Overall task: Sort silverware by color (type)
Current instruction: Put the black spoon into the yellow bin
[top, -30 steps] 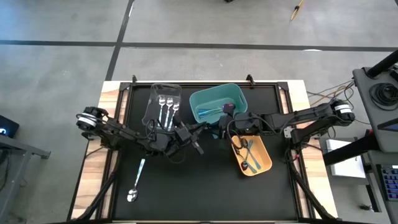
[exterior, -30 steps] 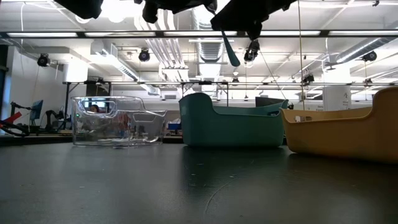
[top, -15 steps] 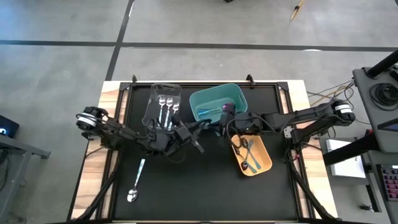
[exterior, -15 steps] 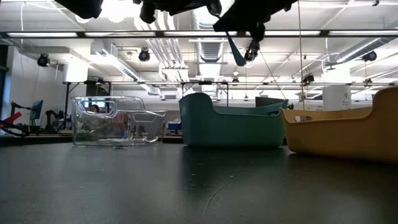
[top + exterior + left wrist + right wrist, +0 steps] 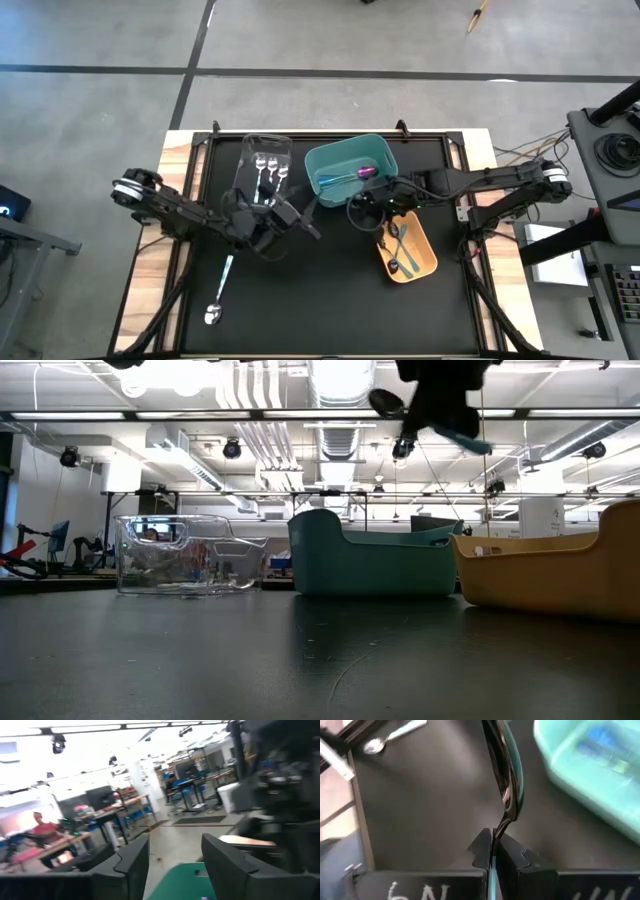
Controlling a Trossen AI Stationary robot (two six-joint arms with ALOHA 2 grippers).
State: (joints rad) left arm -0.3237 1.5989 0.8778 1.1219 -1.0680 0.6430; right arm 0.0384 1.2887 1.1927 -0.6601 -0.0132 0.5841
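- Nearest the front edge of the counter [image 5: 330, 310]: one silver spoon [image 5: 219, 293] lies alone on the black mat, well apart from the bins. Unsorted as yet, I judge; it belongs with the other silver pieces.
- Left gripper [image 5: 300, 215] hangs above the mat just in front of the clear bin [image 5: 247, 165]. Its fingers [image 5: 131, 860] stand apart with nothing between them in the wrist view — empty.
- Right gripper [image 5: 362, 212] sits between the teal bin [image 5: 349, 166] and the orange bin [image 5: 410, 250]. It is clamped tight on the stem of a dark spoon [image 5: 506, 772], bowl pointing away from the fingers. The low view shows the spoon raised high above the bins with a teal handle sticking out the other side; held aloft to clear the bin walls, presumably.
- Orange bin holds several dark utensils with teal handles [image 5: 398, 240]. The dark spoon matches these, so I judge that bin its likely home.
- Clear bin, farther back on the left: silver pieces [image 5: 267, 168] lie side by side, handles toward the front.
- Teal bin, far centre: purple-blue pieces [image 5: 362, 172] rest inside. The colour grouping is already plain.
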